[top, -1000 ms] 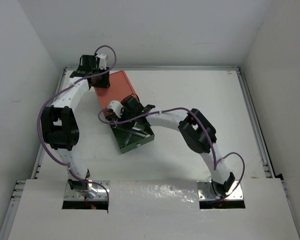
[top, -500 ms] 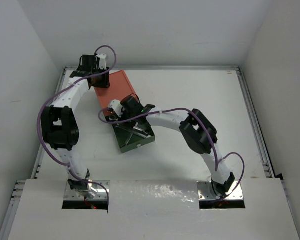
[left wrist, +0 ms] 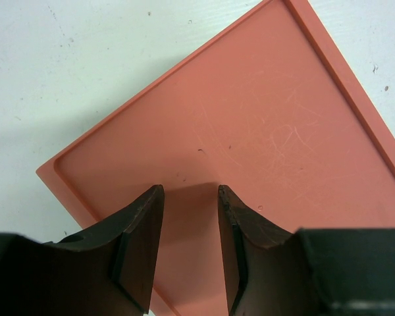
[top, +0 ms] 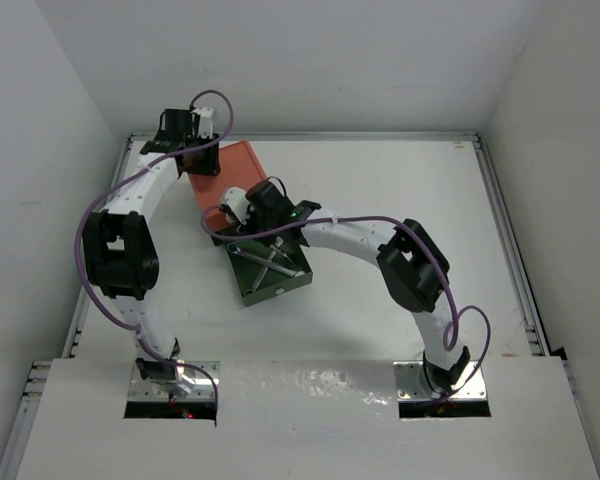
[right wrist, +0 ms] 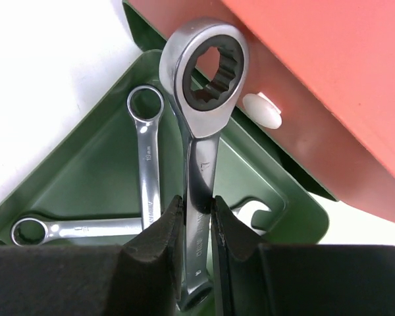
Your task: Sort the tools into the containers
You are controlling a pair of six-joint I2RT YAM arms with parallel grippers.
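The box's orange-red top [top: 242,165] fills the left wrist view [left wrist: 250,125]. The dark green lower drawer [top: 280,280] is pulled out toward the front. My right gripper [right wrist: 197,207] is shut on the shank of a silver ring wrench [right wrist: 204,92], held above the green drawer [right wrist: 85,178] next to the white knob [right wrist: 263,110]. Two more silver wrenches [right wrist: 148,158] lie crossed in the drawer [top: 268,258]. My left gripper [left wrist: 189,197] is open, its fingertips at the box's top, at its back corner [top: 200,160]. My right gripper [top: 245,215] is at the box's front. The hex key is out of view.
The white table [top: 400,200] is walled by white panels, with a metal rail [top: 505,230] along the right edge. Purple cables [top: 350,220] loop along both arms. The right arm's elbow [top: 415,265] stands to the right of the drawer.
My right gripper has risen with the wrench, moving a little back and right, and its elbow has swung right. The wrenches in the drawer show more. The left arm has not moved.
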